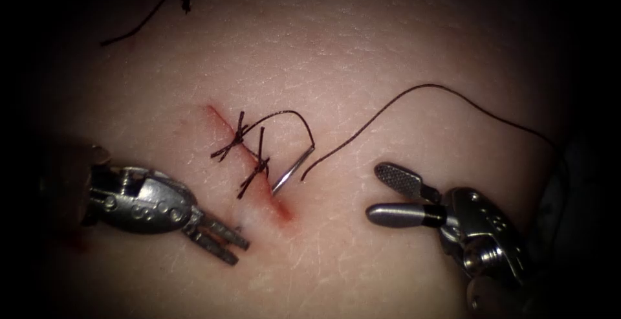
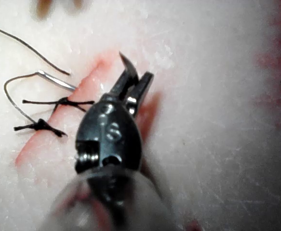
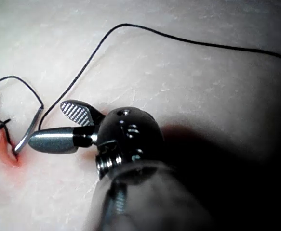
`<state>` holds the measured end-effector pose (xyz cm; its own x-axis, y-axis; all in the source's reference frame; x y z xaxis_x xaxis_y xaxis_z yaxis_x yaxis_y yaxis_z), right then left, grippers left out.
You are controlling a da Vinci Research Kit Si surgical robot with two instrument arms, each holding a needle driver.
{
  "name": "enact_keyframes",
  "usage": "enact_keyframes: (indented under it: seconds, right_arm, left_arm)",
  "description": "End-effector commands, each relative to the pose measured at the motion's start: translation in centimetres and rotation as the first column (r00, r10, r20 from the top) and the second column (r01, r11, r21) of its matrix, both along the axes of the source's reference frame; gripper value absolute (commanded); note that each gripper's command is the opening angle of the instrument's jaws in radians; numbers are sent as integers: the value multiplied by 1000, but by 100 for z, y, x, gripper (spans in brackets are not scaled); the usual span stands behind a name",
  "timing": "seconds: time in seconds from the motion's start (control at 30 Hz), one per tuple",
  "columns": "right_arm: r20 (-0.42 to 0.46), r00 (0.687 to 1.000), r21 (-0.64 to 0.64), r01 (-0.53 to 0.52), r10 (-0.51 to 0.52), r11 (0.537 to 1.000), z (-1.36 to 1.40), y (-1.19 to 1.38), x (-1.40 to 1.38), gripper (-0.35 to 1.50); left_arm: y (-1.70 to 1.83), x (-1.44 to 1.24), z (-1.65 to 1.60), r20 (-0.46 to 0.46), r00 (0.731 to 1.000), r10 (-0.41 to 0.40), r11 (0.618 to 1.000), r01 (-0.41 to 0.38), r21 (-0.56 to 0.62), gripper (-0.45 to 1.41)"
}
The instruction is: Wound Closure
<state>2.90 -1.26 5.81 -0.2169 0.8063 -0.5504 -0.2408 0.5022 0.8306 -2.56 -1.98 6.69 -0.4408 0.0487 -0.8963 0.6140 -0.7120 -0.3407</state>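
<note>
On the right side of the cut (image 1: 249,164), close to its lower end, the curved needle (image 1: 292,169) enters the tissue and runs under the cut, its point out again on the left side at the left tool's jaws, while its rear end, where the thread (image 1: 414,96) joins, rises free above the skin. No tool holds it; as far as I can judge, the tissue alone keeps it in place.

From the rear end a short loop of thread goes up and back to the two knotted stitches (image 1: 249,147) that cross the cut above the needle. A long strand starts just beside the needle and curves away over the right side of the tissue.

Right of the needle, the right tool (image 1: 381,193) has its jaws wide apart and holds nothing. The jaws face the needle, near it but not touching; open skin lies between them.

Left of the cut, the left tool (image 1: 223,241) has its jaws slightly apart and also holds nothing. Its tips are just beside the lower end of the cut, where red fluid (image 1: 281,212) marks the edge.

A cut end of thread (image 1: 139,18) lies far up on the left, well apart from all this. The skin around both tools is bare, so I judge each has free room to approach.
</note>
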Motion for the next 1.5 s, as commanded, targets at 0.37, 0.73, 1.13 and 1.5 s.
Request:
enact_keyframes:
  seconds: [0.37,0.73,1.13,1.5]
  right_arm:
    - [14,990,20,142,-142,990,7,-11,25,133]
    - [-2,982,-49,190,-191,980,-13,-30,46,81]
    - [108,980,-117,177,-165,977,-25,-38,55,120]
    - [420,891,-322,324,-172,890,-79,-31,133,125]
  left_arm:
    - [-12,11,-38,-25,1000,5,965,1,260,-45]
    - [-25,41,-117,136,990,-47,931,-6,365,-45]
    - [-40,61,-170,353,913,-205,978,183,96,-45]
    - [-57,84,-206,416,866,-278,959,277,65,-45]
